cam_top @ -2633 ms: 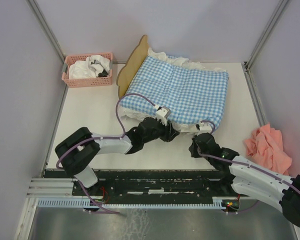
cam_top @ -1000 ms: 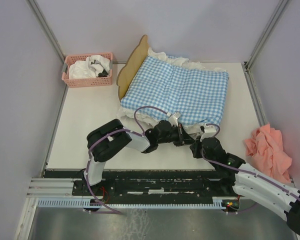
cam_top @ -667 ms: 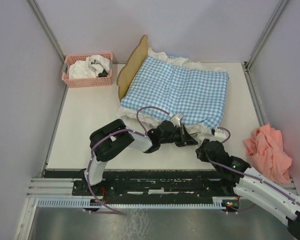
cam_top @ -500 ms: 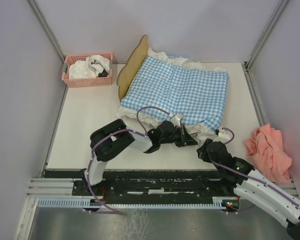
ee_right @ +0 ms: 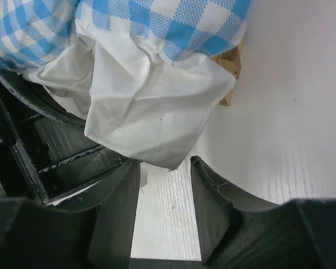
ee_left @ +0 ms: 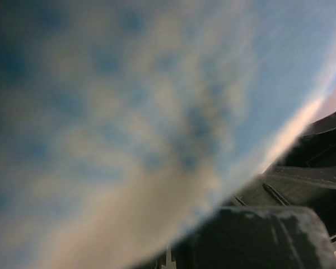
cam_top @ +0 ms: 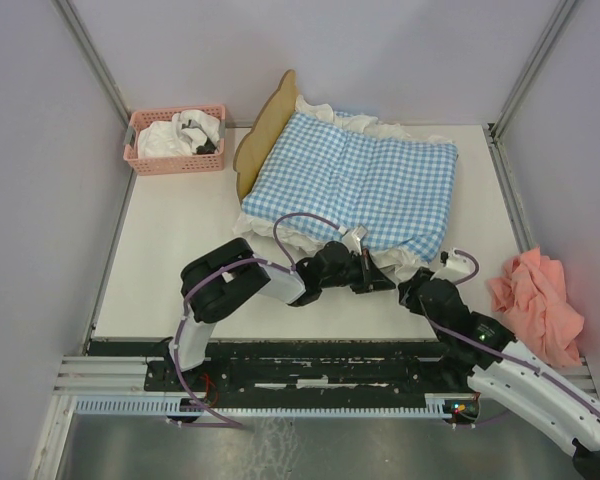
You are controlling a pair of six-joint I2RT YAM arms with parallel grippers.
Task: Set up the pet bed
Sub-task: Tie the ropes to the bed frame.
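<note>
Lying across the far middle of the white wood-grain bench [cam_top: 180, 250], the pet bed [cam_top: 263, 125] shows little of itself: a flat light-wood headboard with a wavy, scalloped top edge stands at its left end, and the right wrist view catches one pale wooden corner under the fabric. Over the bed's frame lies puffy blue-and-white gingham bedding [cam_top: 365, 180], soft and quilted-looking, with a thin white ruffle [ee_right: 157, 112] spilling in creased folds along the bed's near side.

At the near side of the bed, the left fingers [cam_top: 380, 280] are closed and tucked against the ruffle. The left wrist view is only a blur of gingham pressed close to the lens, so whether cloth is pinched between them cannot be told. Just right of them, off the bed's near right corner, the right fingers [ee_right: 120, 213] stand apart with nothing between them, only bare bench; the ruffle's loose point hangs just ahead of their tips.

Left of the bed's headboard sits a pink plastic lattice basket [cam_top: 140, 160] holding crumpled white cloth. Right of the bed, well apart from it, lies a rumpled salmon-pink cloth [cam_top: 535, 300].
</note>
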